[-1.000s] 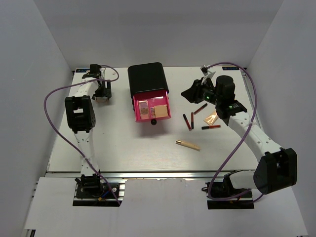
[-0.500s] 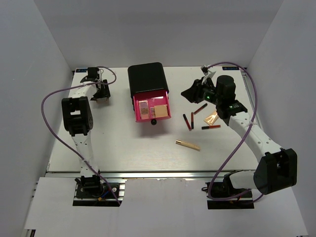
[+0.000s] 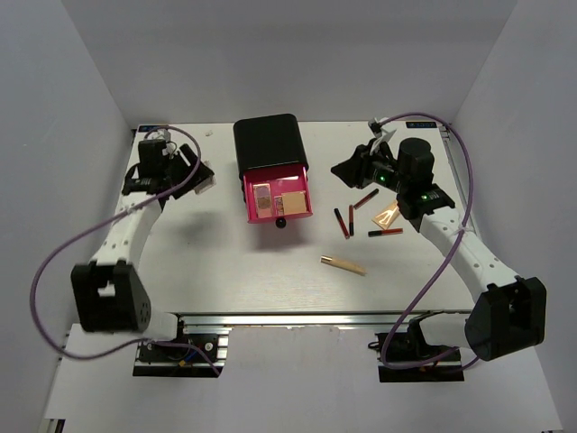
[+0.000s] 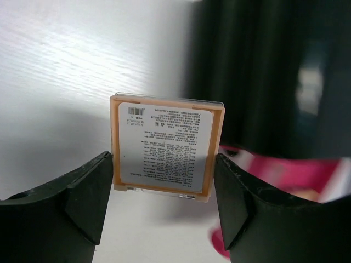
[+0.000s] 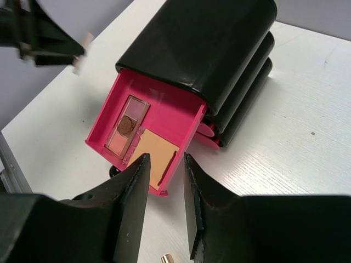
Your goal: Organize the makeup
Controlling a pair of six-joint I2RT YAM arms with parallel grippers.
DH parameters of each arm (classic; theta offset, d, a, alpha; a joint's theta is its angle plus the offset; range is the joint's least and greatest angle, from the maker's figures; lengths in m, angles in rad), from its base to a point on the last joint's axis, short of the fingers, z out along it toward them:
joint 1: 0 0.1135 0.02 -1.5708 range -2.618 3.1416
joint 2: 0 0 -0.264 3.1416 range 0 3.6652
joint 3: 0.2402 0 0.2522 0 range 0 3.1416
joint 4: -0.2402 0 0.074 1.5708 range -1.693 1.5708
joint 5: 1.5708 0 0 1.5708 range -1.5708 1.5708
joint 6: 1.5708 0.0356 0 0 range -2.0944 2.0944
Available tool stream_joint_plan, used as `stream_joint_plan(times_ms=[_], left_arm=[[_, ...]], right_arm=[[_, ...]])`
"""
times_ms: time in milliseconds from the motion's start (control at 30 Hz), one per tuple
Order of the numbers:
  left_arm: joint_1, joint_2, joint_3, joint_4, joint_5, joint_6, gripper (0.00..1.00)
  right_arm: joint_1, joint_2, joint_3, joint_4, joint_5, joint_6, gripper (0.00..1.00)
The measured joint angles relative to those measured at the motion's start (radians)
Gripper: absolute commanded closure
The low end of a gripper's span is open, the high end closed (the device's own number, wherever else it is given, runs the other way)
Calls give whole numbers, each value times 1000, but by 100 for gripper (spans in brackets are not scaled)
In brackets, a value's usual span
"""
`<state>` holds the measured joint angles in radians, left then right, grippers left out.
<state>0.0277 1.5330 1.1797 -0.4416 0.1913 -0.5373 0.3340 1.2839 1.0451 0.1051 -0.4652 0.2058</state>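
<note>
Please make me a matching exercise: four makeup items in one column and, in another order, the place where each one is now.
1. square compact
2. pink palette
3. gold-beige stick
4. peach tube

A. in the open pink drawer
B. on the table, beside the dark-red lip sticks
C. between the fingers of the left gripper
D. lying alone, closest to the table's near edge

Pairs: 1-C, 2-A, 3-D, 4-B

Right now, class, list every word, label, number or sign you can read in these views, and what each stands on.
On the back of the square compact in the left gripper: a barcode and rows of fine print, too small to read.
On the black drawer box and its open pink drawer: no writing visible.
Nothing else is legible.
</note>
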Motion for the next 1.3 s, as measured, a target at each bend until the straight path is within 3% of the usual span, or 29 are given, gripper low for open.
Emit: stream_joint_plan(times_ms=[167,333,433,667,767,800,867,1100,1267,1300], left_arm=[[-100,-317,-97,64,19,-75,69],[-372,-415,-148,106,-27,-188,69],[-515,-348,-137,108,-99,-236,67],[-603,-81,36,18,-286,-253,57],[-606,-14,101,-43,-356,-243,42],[-606,7,125,-63,-376,-237,25],[-607,43,168,-94,-407,-225,3],[-638,98,229,-143,-446,-207,2],[-651,100,275,-168,-446,-189,2],[-652,96,288,-168,-446,-179,2]], right_arm=[[0,10,-1,3,-13,-3,63],[0,37,-1,3,-13,-8,63],[0,42,-1,2,-13,-15,63],[0,37,-1,2,-12,-30,63],[0,24,-2,2,-9,-31,63],[0,18,-3,2,-9,-30,63],[0,6,-7,2,-8,-31,63],[0,-2,-10,0,-8,-37,61],[0,-2,-10,-3,-73,-111,39],[-1,-2,-10,-7,-105,-145,40]])
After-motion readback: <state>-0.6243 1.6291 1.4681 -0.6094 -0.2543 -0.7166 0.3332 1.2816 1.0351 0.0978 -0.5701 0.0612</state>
